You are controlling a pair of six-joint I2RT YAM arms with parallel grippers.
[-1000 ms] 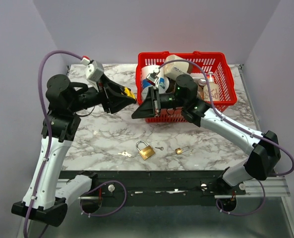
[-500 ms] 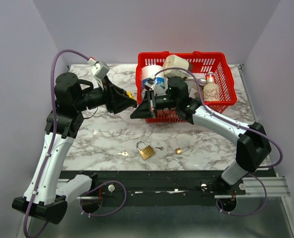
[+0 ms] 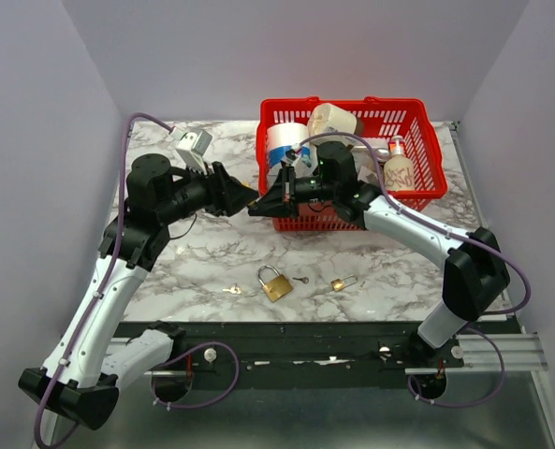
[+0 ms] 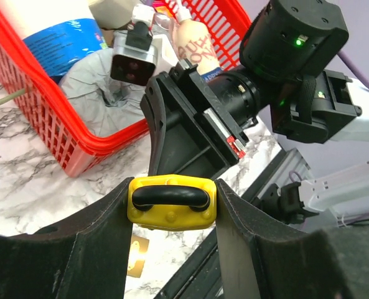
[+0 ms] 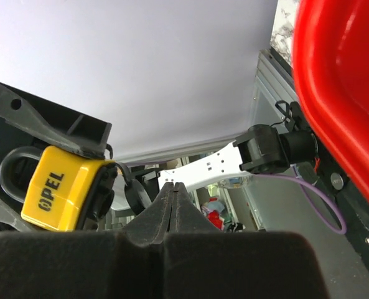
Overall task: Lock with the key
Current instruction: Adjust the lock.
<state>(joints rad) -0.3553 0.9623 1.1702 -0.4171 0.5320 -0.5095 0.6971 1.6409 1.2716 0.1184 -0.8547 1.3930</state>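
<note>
A yellow padlock (image 4: 172, 202) with a black shackle is clamped between the fingers of my left gripper (image 4: 172, 215) and held in the air in front of the red basket. In the right wrist view the padlock (image 5: 63, 187) is at the left, close to my right gripper (image 5: 173, 194). That gripper's fingers are pressed together, and no key shows between them. In the top view the left gripper (image 3: 242, 196) and the right gripper (image 3: 255, 211) meet tip to tip. A small key (image 3: 300, 279) and another key (image 3: 232, 290) lie on the table.
The red basket (image 3: 417, 101) holds tape rolls and a soap bottle, just behind the right gripper. A brass padlock (image 3: 275, 282) and a small brass padlock (image 3: 343, 282) lie near the front edge of the marble table (image 3: 202, 253).
My left arm has swung right and lowered the yellow padlock toward the right gripper. The right gripper has come down slightly, and the two tips are still almost touching.
</note>
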